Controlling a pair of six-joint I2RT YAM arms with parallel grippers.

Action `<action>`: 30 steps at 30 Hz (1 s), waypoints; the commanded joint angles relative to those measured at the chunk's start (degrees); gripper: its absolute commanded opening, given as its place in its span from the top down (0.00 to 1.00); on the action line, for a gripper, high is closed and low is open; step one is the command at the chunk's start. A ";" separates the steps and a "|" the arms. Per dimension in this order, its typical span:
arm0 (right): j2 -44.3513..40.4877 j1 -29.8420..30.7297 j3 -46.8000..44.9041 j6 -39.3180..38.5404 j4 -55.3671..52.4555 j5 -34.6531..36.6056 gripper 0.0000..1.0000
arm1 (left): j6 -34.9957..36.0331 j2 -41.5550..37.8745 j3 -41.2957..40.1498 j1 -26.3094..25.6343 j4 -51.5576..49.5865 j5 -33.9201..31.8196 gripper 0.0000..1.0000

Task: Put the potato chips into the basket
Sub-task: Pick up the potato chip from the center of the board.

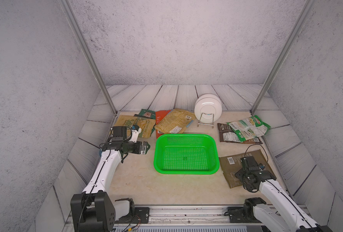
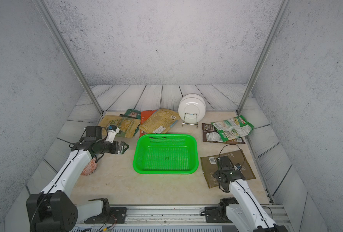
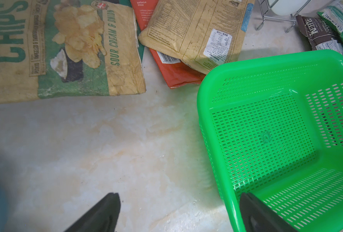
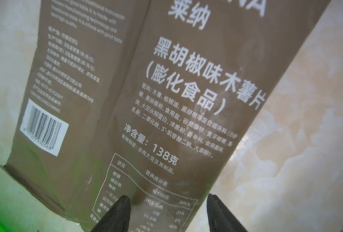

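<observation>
Reaching down over the olive-brown bag

From where I stand, the basket [image 1: 183, 140] sits in the middle of the worktop [image 1: 138, 180]. It is bright green plastic, rectangular with rounded corners, shallow, its walls and floor punched with rows of small slots.

Just beside its right side, toward the front right corner, lies the olive-brown bag [image 1: 229, 168]. It lies flat, back face up, with white Chinese print, a nutrition box and a white barcode label. The right fingers [image 4: 116, 213] point down at it, apart, with the bag's print showing in the gap. Whether the tips touch the foil I cannot tell.

The left fingers [image 3: 104, 211] stand wide apart with nothing between them, off the basket's left side.

Toward the far left corner four bags overlap. A tan-and-green sour cream bag [image 1: 144, 125] has a dark green bag [image 1: 146, 113] peeking out behind it. Next to them a mustard-yellow bag [image 1: 174, 121] lies across an orange-red bag [image 1: 159, 120], its near end just beside the basket's far rim. By the right edge a dark brown bag [image 1: 225, 134] lies under a crumpled green-white bag [image 1: 249, 126]. All seven lie on the worktop, outside the basket.

White plates [image 1: 207, 109] stand in a wire rack [image 1: 205, 120] near the far edge, between the two groups.
</observation>
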 commanded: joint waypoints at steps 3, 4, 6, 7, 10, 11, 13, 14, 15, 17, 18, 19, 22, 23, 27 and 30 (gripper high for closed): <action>1.65 -0.35 -1.98 2.37 5.97 -1.76 0.40 | -0.48 0.03 -1.01 0.23 0.42 -0.55 0.01; 2.01 -0.37 -2.31 2.58 6.88 -2.09 0.42 | -0.53 -0.03 -0.95 0.24 0.44 -0.56 0.01; 2.73 -0.37 -2.80 2.76 8.41 -2.85 0.47 | -0.48 0.03 -1.15 0.20 0.78 -0.84 0.01; 3.02 -0.49 -3.09 2.95 9.15 -3.00 0.47 | -0.48 0.12 -1.21 0.24 0.91 -0.91 0.01; 3.54 -0.62 -3.88 3.26 10.64 -3.14 0.57 | -0.49 0.49 -1.26 0.18 0.93 -1.17 0.01; 3.44 -0.56 -4.06 3.35 11.02 -3.17 0.63 | -0.50 0.60 -1.20 0.23 0.97 -1.32 0.01; 2.74 -0.59 -4.08 3.07 11.31 -3.07 0.75 | -0.48 0.74 -1.11 0.22 0.96 -1.52 0.01; 2.09 -0.63 -4.08 2.85 11.08 -2.82 0.77 | -0.49 0.88 -1.11 0.24 1.05 -1.63 0.01; 1.31 -0.59 -4.00 2.68 10.82 -2.57 0.82 | -0.53 0.82 -1.15 0.24 1.03 -1.61 0.01; -0.60 -0.59 -3.51 1.89 9.84 -1.81 0.86 | -0.52 0.98 -1.27 0.23 1.07 -1.52 0.01; -1.59 -0.56 -3.23 1.43 9.26 -1.46 0.92 | -0.53 1.00 -1.28 0.22 1.15 -1.53 0.01; -2.73 -0.60 -2.86 1.12 8.53 -0.94 0.95 | -0.48 1.05 -1.28 0.20 1.15 -1.52 0.01; -6.10 -0.56 -1.56 -0.11 6.35 0.44 1.00 | -0.48 1.20 -1.28 0.21 1.15 -1.61 0.01; -7.25 -0.60 -0.96 -0.59 5.66 0.77 1.00 | -0.49 1.25 -1.28 0.21 1.15 -1.63 0.01; -11.46 -0.56 1.63 -3.53 3.52 1.43 1.00 | -0.50 1.53 -1.28 0.22 1.16 -1.83 0.01; -14.84 -0.54 3.90 -5.60 1.67 2.11 1.00 | -0.56 1.62 -1.20 0.24 1.19 -2.14 0.01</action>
